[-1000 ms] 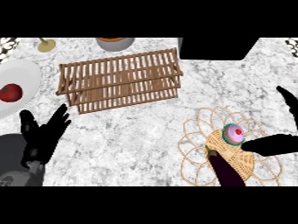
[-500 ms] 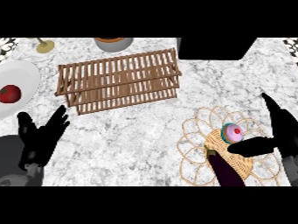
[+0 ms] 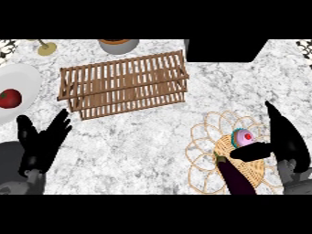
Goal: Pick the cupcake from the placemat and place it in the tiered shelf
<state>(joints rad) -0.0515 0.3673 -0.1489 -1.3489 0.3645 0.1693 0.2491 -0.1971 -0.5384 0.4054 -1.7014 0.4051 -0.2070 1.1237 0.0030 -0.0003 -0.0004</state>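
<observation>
Where the placemat (image 3: 209, 151) lies, cupcake (image 3: 242, 137) between right hand's (image 3: 287, 141) spread thumb and fingers — untouched.

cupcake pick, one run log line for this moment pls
phase: reaching | right hand: open beside cupcake | cupcake: on placemat | left hand: open, idle | tiered shelf: nothing on it

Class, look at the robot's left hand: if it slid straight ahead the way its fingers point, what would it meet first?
Probably the wooden shelf; the left hand points up and slightly right toward its near corner, though height is unclear.
</observation>
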